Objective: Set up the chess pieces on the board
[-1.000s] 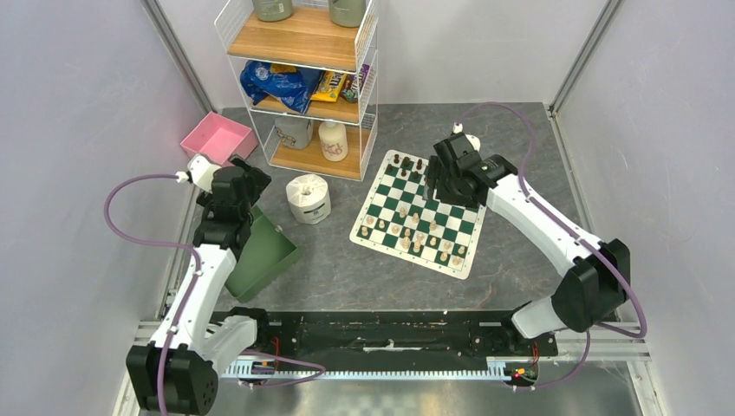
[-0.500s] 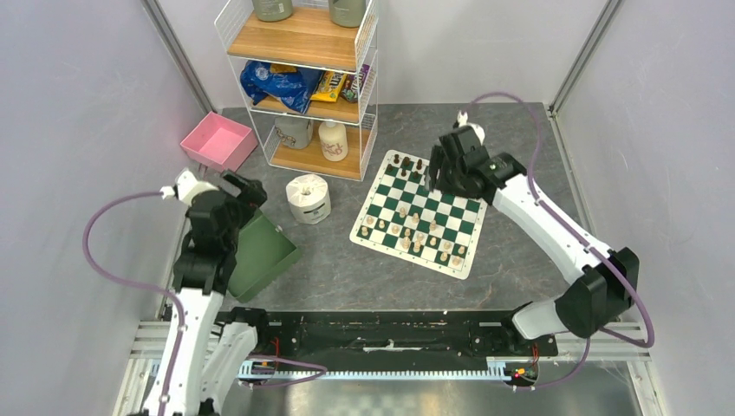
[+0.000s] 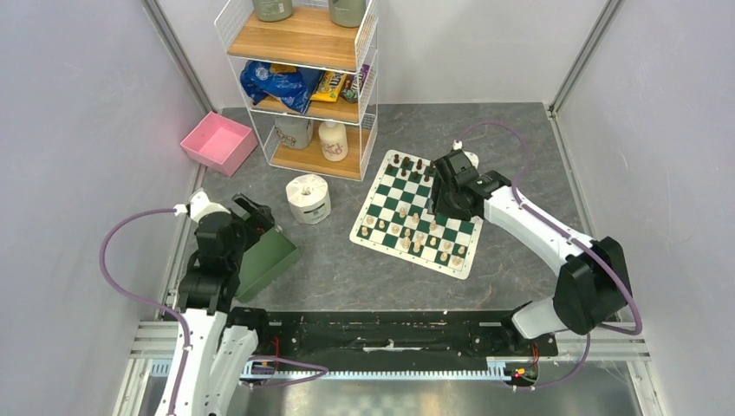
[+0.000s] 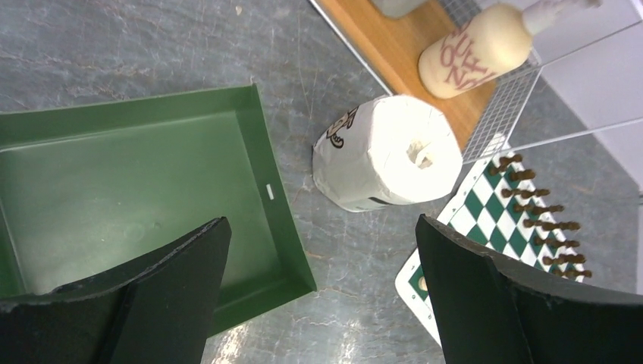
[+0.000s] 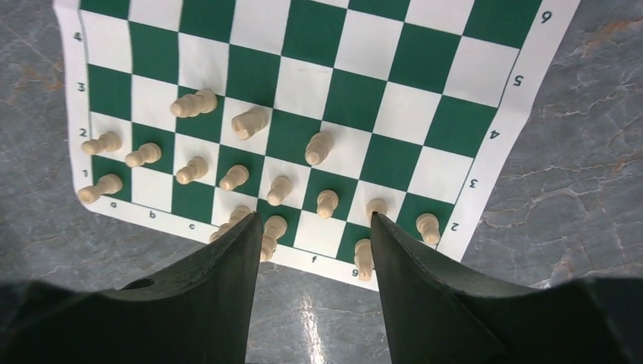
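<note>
The green and white checkered board (image 3: 446, 227) lies right of centre on the grey table. Several cream pieces (image 3: 407, 232) stand on its near rows, and several dark brown pieces (image 3: 406, 162) stand on its far rows. My right gripper (image 3: 438, 201) hovers over the board's middle, open and empty. In the right wrist view the cream pieces (image 5: 319, 147) stand on rows 1 to 3 between and beyond my open fingers (image 5: 227, 288). My left gripper (image 3: 260, 221) is open and empty above the green bin (image 3: 270, 258). The board's corner (image 4: 485, 189) shows in the left wrist view.
A toilet roll (image 3: 308, 198) stands between the bin and the board, also in the left wrist view (image 4: 387, 152). A wire shelf rack (image 3: 303, 87) with bottles and snack bags stands at the back. A pink tray (image 3: 217, 141) sits at the far left.
My left arm has pulled back toward the near edge, its gripper now over the green bin. My right gripper has moved lower over the board.
</note>
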You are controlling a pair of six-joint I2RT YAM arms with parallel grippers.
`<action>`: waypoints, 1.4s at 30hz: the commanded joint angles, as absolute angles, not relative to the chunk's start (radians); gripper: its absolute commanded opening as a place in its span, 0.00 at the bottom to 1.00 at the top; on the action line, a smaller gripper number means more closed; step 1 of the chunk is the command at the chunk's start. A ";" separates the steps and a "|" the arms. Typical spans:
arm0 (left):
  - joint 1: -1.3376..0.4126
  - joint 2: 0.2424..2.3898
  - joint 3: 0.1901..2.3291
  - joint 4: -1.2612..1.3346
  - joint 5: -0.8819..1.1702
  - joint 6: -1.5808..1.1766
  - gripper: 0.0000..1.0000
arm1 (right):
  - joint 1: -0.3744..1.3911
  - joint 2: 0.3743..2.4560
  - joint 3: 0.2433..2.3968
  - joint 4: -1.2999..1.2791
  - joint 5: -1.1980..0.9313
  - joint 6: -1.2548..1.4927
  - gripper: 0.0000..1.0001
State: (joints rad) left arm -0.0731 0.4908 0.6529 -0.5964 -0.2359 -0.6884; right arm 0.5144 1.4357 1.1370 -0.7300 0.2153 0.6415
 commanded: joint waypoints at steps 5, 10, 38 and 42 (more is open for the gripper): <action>-0.066 0.521 0.595 -0.458 -0.121 -0.667 1.00 | 0.512 1.523 1.100 -0.603 0.185 0.676 0.57; -0.067 0.515 0.555 -0.408 -0.111 -0.697 1.00 | 0.512 1.585 1.106 -0.586 0.224 0.666 0.52; -0.067 0.520 0.583 -0.455 -0.251 -0.611 1.00 | 0.512 1.719 1.193 -0.610 0.220 0.623 0.40; -0.066 0.520 0.586 -0.458 -0.250 -0.609 1.00 | 0.511 1.730 1.186 -0.609 0.219 0.619 0.40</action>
